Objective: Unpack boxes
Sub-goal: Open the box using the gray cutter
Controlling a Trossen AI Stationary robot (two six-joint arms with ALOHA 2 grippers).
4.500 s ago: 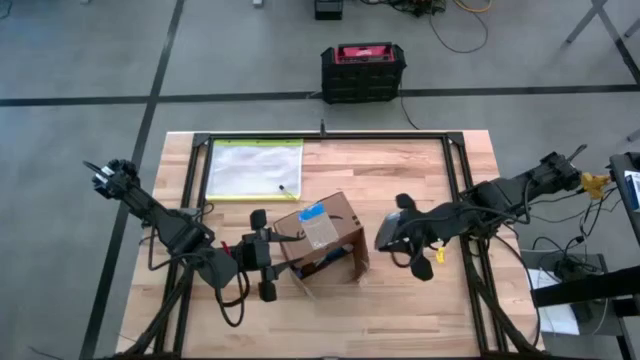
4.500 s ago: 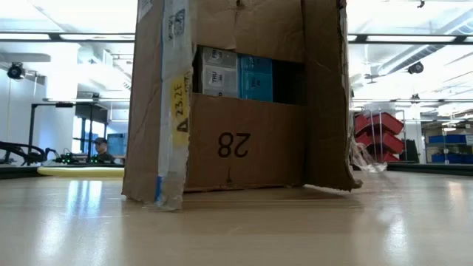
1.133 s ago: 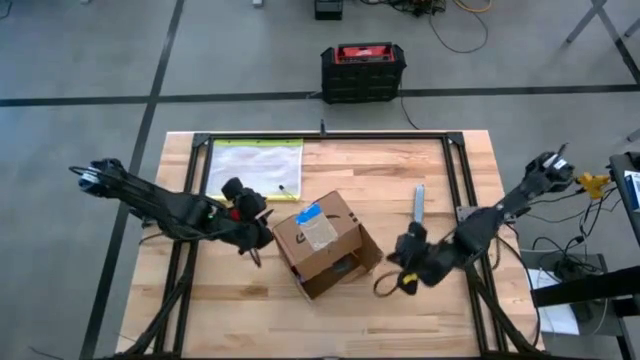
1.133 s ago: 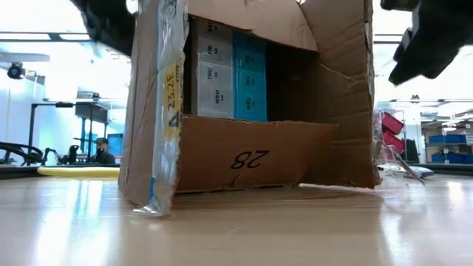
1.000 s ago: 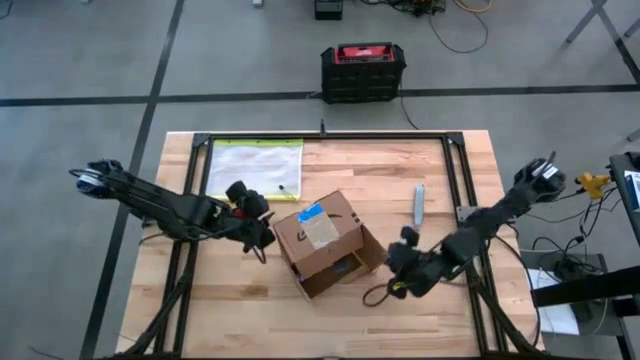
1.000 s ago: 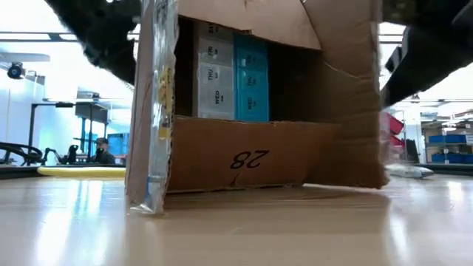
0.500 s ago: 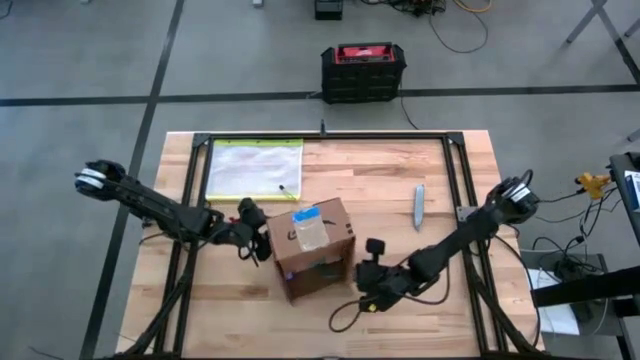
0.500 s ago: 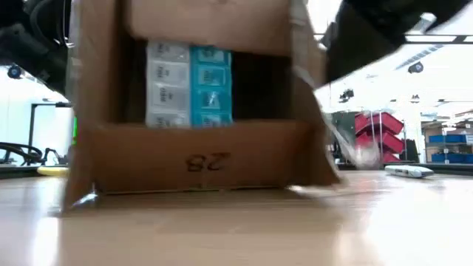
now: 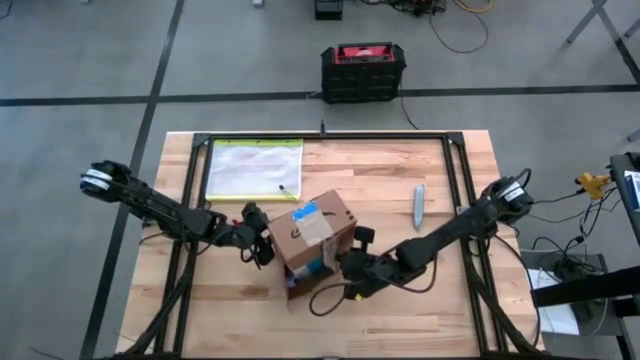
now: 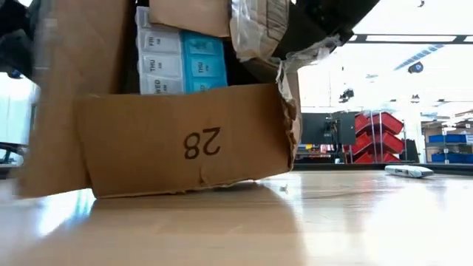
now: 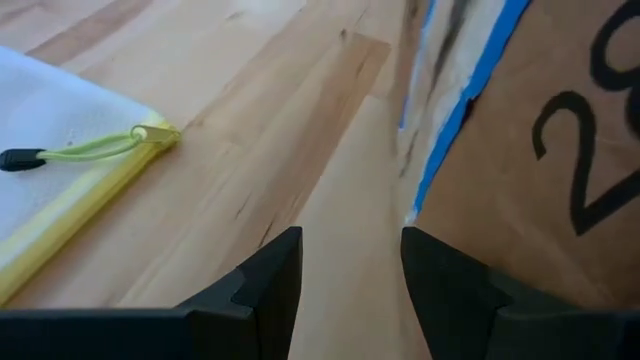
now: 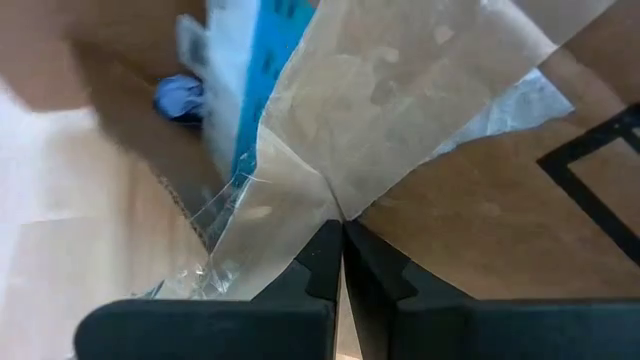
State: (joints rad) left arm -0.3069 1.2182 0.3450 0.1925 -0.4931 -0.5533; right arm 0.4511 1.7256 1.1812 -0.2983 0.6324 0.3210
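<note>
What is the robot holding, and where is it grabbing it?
The right pincer pinches a strip of clear tape on the cardboard box. The left pincer holds nothing.

A light wooden counter (image 9: 400, 180) bears a brown cardboard box (image 9: 312, 240), a clear yellow-edged pouch (image 9: 254, 168) and a small grey tool (image 9: 419, 204).

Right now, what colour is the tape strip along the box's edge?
Blue, on the cardboard box; the left wrist view shows it best.
</note>
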